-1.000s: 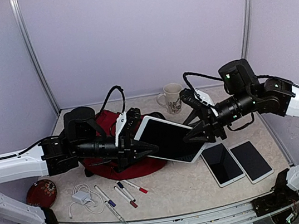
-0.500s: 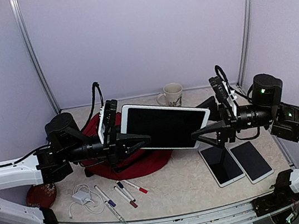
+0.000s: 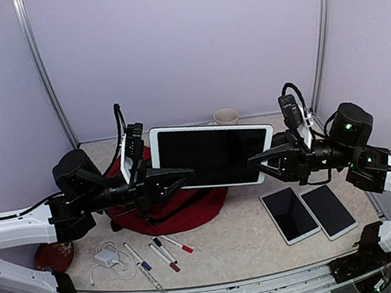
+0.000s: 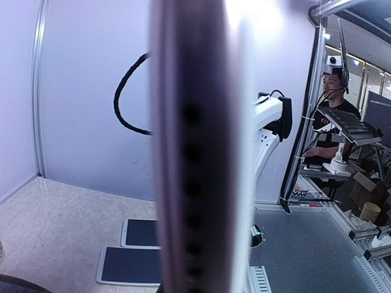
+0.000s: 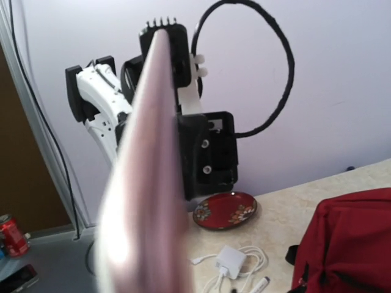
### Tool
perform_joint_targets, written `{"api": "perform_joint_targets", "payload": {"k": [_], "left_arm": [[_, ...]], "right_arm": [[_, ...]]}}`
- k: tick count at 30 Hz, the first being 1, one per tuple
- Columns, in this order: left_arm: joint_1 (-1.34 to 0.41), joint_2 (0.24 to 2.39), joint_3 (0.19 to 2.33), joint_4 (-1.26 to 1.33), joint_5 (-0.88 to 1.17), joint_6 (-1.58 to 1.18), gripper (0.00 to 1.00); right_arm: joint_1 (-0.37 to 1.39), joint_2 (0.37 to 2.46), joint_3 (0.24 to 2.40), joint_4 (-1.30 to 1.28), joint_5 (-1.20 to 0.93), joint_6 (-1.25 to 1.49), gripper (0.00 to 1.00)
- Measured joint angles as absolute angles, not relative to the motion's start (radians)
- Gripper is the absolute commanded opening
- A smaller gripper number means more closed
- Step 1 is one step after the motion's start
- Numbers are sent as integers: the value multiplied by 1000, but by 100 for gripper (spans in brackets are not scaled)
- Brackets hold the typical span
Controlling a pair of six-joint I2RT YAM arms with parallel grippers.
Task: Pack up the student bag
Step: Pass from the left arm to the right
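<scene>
Along the near edge of the table (image 3: pixel 233 248), a few markers (image 3: pixel 161 253) are lying loose left of the middle. A white charger (image 3: pixel 107 257) with its coiled cable is sitting just beside them, and a red plate (image 3: pixel 52 254) is resting closer to the left edge. Toward the right edge, two small tablets (image 3: pixel 290 213) are lying flat side by side, screens up.

Farther in, the student bag (image 3: pixel 183 213) is slumping on the table left of the middle, directly under the left arm's wrist.

Above the bag, a large tablet (image 3: pixel 208 154) is hanging in the air, lengthwise between the two arms, with its dark screen facing the top camera. The left gripper (image 3: pixel 179 175) is clamping tightly on the tablet's lower left edge. The right gripper (image 3: pixel 258 159) is closing around the tablet's right edge with its fingers still slightly apart.

Behind the tablet, a pale mug (image 3: pixel 225 116) is standing at the far edge, with only its rim showing.
</scene>
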State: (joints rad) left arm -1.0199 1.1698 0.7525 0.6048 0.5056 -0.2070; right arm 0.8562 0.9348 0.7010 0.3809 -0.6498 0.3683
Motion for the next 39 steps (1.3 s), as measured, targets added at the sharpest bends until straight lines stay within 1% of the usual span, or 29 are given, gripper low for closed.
{"api": "perform_joint_targets", "payload": {"k": [2, 4, 6, 9, 10, 14, 15, 16, 17, 18, 19, 20, 21, 23, 24, 29, 32, 33, 36, 39], "left_arm": [[-1024, 1171, 752, 606, 505, -210, 0], [-1028, 1172, 752, 606, 504, -212, 0], [-1031, 1173, 752, 606, 503, -213, 0], [-1034, 1178, 752, 607, 498, -213, 0], [-1035, 1180, 752, 607, 496, -221, 0], [-1037, 1183, 752, 617, 492, -243, 0], [-1038, 1183, 752, 617, 488, -244, 10], [-1038, 1183, 752, 617, 485, -244, 30], [-1038, 1183, 752, 615, 479, -243, 48], [-1039, 1183, 752, 614, 467, -236, 62], [-1039, 1182, 752, 612, 448, -226, 73], [-1038, 1182, 753, 611, 430, -217, 82], [-1037, 1181, 754, 602, 402, -205, 88], [-1033, 1177, 754, 567, 346, -181, 97], [-1029, 1174, 754, 539, 304, -168, 99], [-1005, 1169, 754, 405, 129, -102, 99], [-996, 1180, 764, 311, 42, -55, 95], [-995, 1196, 778, 273, 22, -35, 91], [-995, 1289, 842, 175, 3, 17, 75], [-992, 1394, 904, 82, 28, 62, 64]], "right_arm": [[856, 945, 702, 389, -661, 376, 29], [856, 953, 702, 393, -672, 384, 27], [856, 957, 702, 396, -682, 389, 19], [856, 960, 702, 410, -699, 397, 2], [856, 960, 702, 418, -705, 403, 0], [856, 961, 702, 429, -719, 386, 0], [856, 961, 702, 429, -717, 387, 0], [856, 960, 702, 429, -714, 387, 0], [856, 958, 702, 426, -708, 390, 0], [856, 955, 702, 417, -694, 397, 0], [856, 949, 702, 404, -676, 408, 0], [856, 941, 702, 383, -654, 415, 0], [854, 933, 702, 355, -626, 422, 0], [847, 916, 699, 297, -569, 452, 0], [841, 904, 695, 263, -534, 472, 0], [790, 838, 669, 116, -379, 587, 0], [744, 811, 650, 33, -286, 657, 0], [730, 804, 643, 6, -257, 680, 0], [701, 785, 622, -67, -175, 724, 0], [697, 780, 619, -118, -133, 743, 0]]}}
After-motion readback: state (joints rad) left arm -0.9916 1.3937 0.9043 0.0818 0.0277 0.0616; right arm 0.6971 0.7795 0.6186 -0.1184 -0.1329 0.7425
